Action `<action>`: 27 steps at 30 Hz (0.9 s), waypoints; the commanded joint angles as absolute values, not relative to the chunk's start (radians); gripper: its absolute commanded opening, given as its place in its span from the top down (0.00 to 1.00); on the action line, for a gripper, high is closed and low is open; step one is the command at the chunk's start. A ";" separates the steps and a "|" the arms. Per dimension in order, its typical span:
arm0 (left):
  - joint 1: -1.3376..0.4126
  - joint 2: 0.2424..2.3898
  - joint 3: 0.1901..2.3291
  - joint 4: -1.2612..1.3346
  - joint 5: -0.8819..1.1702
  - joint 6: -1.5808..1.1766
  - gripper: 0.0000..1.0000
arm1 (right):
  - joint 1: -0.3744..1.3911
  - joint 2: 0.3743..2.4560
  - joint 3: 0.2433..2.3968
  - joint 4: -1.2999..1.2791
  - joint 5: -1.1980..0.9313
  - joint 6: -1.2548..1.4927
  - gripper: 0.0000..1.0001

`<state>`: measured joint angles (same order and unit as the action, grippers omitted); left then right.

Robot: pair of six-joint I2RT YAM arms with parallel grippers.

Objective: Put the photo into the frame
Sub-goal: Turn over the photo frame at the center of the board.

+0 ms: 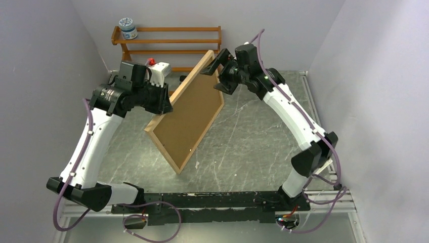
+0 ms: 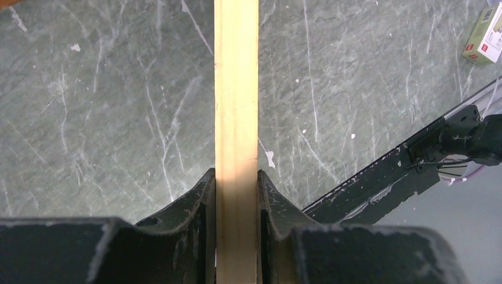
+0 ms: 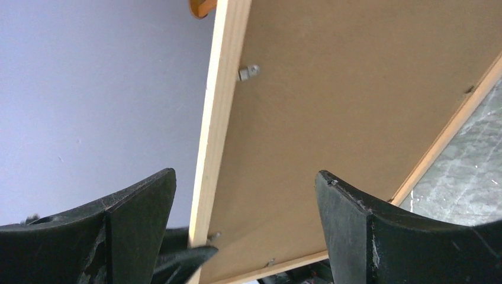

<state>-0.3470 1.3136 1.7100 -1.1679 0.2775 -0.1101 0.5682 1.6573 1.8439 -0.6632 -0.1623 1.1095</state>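
The frame [image 1: 163, 148] stands tilted over the marbled table [image 1: 243, 147], with its brown backing board [image 1: 187, 114] turned towards the top camera. We cannot tell whether its lowest corner touches the table. The left gripper [image 2: 237, 177] is clamped on the light wood moulding of the frame's left edge, one finger [image 2: 198, 201] pressed to each face. The right gripper [image 3: 244, 173] sits at the frame's far upper corner with its fingers [image 3: 349, 207] spread wide, clear of the moulding that runs between them. A small metal clip [image 3: 248, 72] sits on the backing board beside the moulding. An orange-brown shelf rack [image 1: 167, 40] stands against the back wall.
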 commanded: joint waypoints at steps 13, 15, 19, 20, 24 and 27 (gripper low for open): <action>-0.578 1.376 1.779 -1.090 0.114 -0.082 0.89 | 0.581 1.827 2.095 -0.891 -0.163 1.113 0.14; -0.584 1.386 1.785 -1.094 0.146 -0.073 0.82 | 0.579 1.822 2.084 -0.917 -0.167 1.096 0.18; -0.586 1.394 1.784 -1.095 0.223 -0.060 0.64 | 0.562 1.792 2.044 -0.956 -0.185 1.060 0.26; -0.586 1.394 1.783 -1.092 0.254 -0.059 0.59 | 0.558 1.777 2.025 -0.955 -0.191 1.057 0.28; -0.584 1.382 1.782 -1.074 0.496 -0.052 0.42 | 0.536 1.700 1.938 -0.931 -0.200 1.065 0.40; -0.584 1.372 1.769 -1.013 0.684 -0.074 0.31 | 0.514 1.644 1.863 -0.907 -0.205 1.074 0.47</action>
<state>-0.5777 1.3941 1.7672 -1.1080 0.3859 -0.0734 0.5426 1.7229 1.9427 -0.8780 -0.2016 1.0920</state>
